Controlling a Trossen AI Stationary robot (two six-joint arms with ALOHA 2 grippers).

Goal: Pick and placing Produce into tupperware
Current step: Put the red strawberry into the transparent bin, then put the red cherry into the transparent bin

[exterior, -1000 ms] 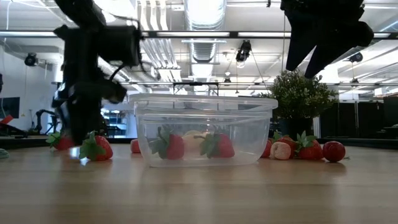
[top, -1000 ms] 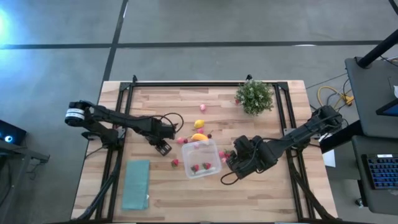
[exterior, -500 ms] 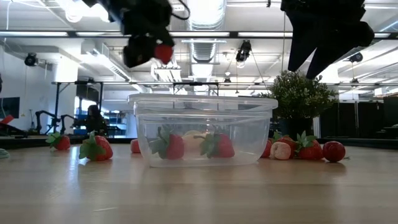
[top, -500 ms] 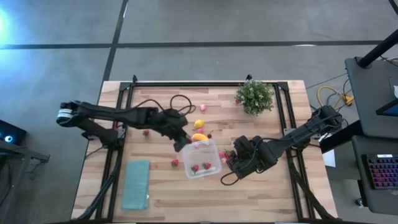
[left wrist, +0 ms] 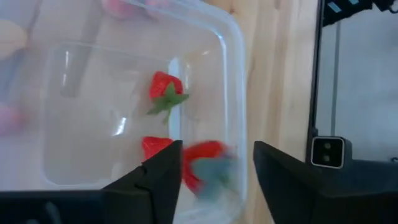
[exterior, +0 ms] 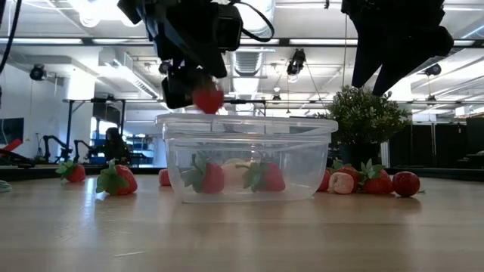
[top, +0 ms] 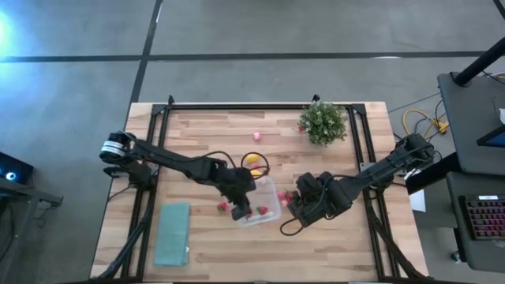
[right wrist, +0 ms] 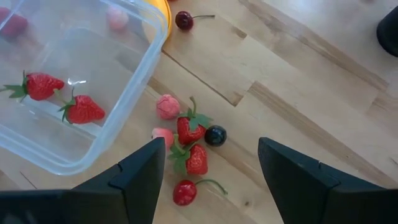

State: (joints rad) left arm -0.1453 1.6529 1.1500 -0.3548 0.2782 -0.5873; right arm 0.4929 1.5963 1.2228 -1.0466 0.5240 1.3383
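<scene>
Strawberry (exterior: 207, 99) arrives over the tupperware (exterior: 246, 159), carried by the left gripper (exterior: 193, 87).

Half a second ago the left gripper was beside the box's far left corner; now it hangs directly above the open box, so one more piece of produce looks ready to be dropped in. Its fingers are opening on the strawberry, and the wrist view blurs the berry enough that it may already be slipping free. Straight below lie two strawberries (right wrist: 37, 86) on the box floor. Farther off, the right gripper (top: 302, 199) waits with fingers spread above a loose cluster of berries (right wrist: 189, 142) just beside the box.
</scene>
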